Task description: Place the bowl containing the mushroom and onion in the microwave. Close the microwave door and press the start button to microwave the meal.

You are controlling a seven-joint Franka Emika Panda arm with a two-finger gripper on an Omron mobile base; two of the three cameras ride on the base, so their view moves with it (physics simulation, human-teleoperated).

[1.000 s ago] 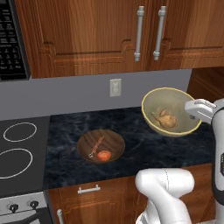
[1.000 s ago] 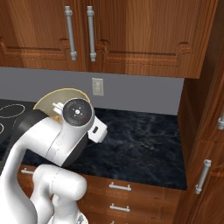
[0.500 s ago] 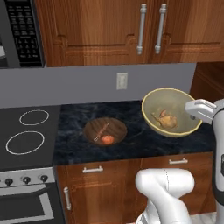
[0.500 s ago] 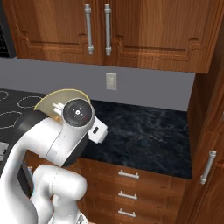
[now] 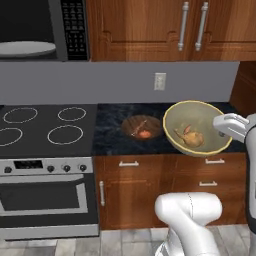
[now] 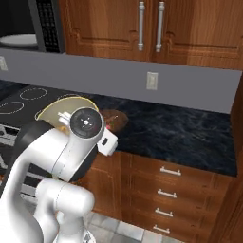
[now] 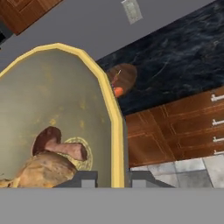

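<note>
One pinch on its rim is carrying the bowl [image 5: 196, 128] in the air off the counter's front edge, the gripper [image 7: 113, 178] clamped there; the meal [image 5: 189, 138] is seemingly sitting loose, so tilting toward the microwave [image 5: 42, 30] is risking a spill or slip.

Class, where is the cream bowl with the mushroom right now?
In the left base view, the cream bowl is held up at the right by the gripper, in front of the counter's edge, just right of the wooden bowl with the tomato.
</note>
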